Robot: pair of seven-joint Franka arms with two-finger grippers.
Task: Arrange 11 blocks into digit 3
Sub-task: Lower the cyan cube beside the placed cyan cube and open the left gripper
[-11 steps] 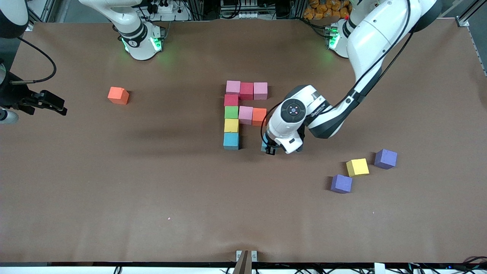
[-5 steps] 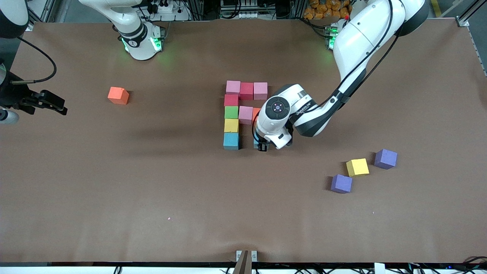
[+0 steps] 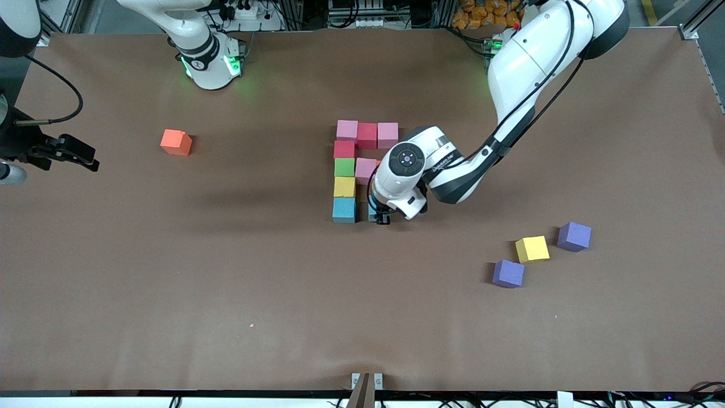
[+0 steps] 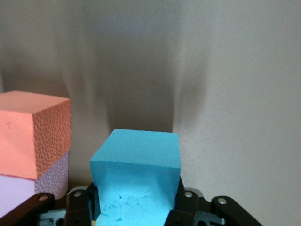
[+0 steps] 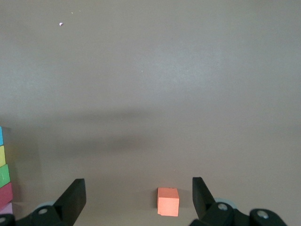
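Surface: brown matte table [image 3: 226, 317], bare along the camera edge; robot bases along the top of the front view.
Loose blocks, nearest first: purple block [image 3: 508, 273], then yellow block [image 3: 532, 249], then second purple block [image 3: 574, 236], all toward the left arm's end, well apart from the figure.
Left gripper [image 3: 380, 216]: low at the figure's nearest row, fingers pinching a light blue block [image 4: 136, 176] on two opposite sides; front view shows only a sliver of it.
Key relation: held block sits just beside the light blue corner block [image 3: 344, 209] that ends the column, on its left-arm side, in line with it; cannot tell if they touch or if the held block rests on the table.
Judgement: this starts the bottom bar; what remains looks like a small nudge toward the right arm's end to close any gap, then release.
Risk: neighbour blocks of the middle bar stand close by in the left wrist view, an orange block [image 4: 33, 134] over a pink one; a skewed set-down could push them.
Figure so far: column yellow [image 3: 344, 186], green [image 3: 344, 167], red [image 3: 344, 149]; middle bar pink [image 3: 365, 168], rest hidden by the wrist; top bar pink [image 3: 346, 130], red [image 3: 367, 135], pink [image 3: 388, 135].
Stray: orange cube [image 3: 176, 142] toward the right arm's end, alone.
Right gripper [image 5: 138, 195]: waits, fingers spread, nothing between them, over the table's right-arm edge.
Nearer arm: left, already there.
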